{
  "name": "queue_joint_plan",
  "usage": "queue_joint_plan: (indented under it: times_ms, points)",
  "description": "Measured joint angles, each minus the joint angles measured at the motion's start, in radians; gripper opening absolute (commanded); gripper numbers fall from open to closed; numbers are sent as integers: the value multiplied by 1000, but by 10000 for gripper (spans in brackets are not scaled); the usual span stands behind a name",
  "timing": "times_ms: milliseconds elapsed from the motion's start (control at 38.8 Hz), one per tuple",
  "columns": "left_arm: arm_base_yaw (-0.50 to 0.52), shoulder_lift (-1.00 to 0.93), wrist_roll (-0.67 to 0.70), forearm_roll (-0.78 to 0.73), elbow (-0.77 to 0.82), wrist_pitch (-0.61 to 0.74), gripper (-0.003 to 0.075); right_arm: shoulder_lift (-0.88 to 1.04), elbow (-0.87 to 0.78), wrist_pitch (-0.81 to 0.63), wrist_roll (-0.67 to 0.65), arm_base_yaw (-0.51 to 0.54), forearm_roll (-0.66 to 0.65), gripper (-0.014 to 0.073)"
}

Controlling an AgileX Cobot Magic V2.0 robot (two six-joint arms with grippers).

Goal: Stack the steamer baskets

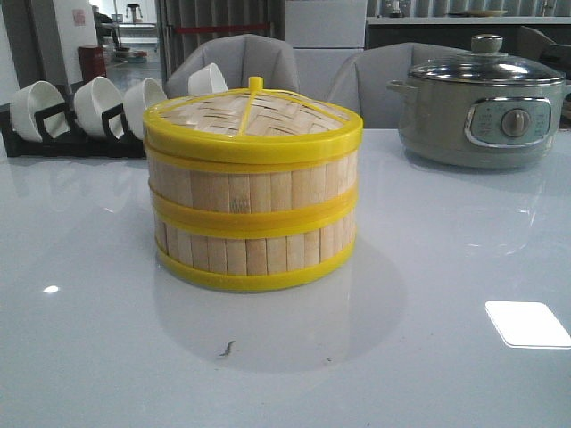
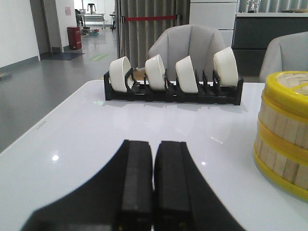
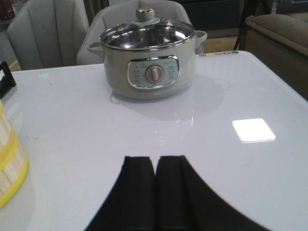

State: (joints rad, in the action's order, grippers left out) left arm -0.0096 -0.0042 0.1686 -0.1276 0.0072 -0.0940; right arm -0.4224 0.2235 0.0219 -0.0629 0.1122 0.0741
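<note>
Your two steamer baskets (image 1: pixel 252 209) already sit stacked with the lid (image 1: pixel 252 120) on top, left of the electric pot (image 1: pixel 482 111) and just in front of the bowl rack (image 2: pixel 173 79), both left gripper (image 2: pixel 153 187) and right gripper (image 3: pixel 154 192) pressed together, empty, clear of them, so stacking looks done, just stay parked.

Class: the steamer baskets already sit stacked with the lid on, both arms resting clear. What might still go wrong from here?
1. The steamer baskets stand apart from both closed grippers, left gripper and right gripper; a sideways arm sweep might shove them.
2. The lid looks simply set on top, so a knock could dislodge it.
</note>
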Motion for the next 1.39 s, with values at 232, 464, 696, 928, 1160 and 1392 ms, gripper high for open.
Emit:
queue_joint_plan:
  times_ms: [232, 464, 696, 928, 1160, 1392]
  points:
    - [0, 0, -95, 77, 0, 1, 87, 0, 0, 0, 0, 0, 0, 52]
    - [0, 0, -129, 79, 0, 2, 86, 0, 0, 0, 0, 0, 0, 52]
    - [0, 0, -131, 79, 0, 2, 86, 0, 0, 0, 0, 0, 0, 52]
    - [0, 0, -133, 79, 0, 2, 86, 0, 0, 0, 0, 0, 0, 52]
    - [0, 0, -133, 79, 0, 2, 86, 0, 0, 0, 0, 0, 0, 52]
    - [0, 0, -133, 79, 0, 2, 86, 0, 0, 0, 0, 0, -1, 52]
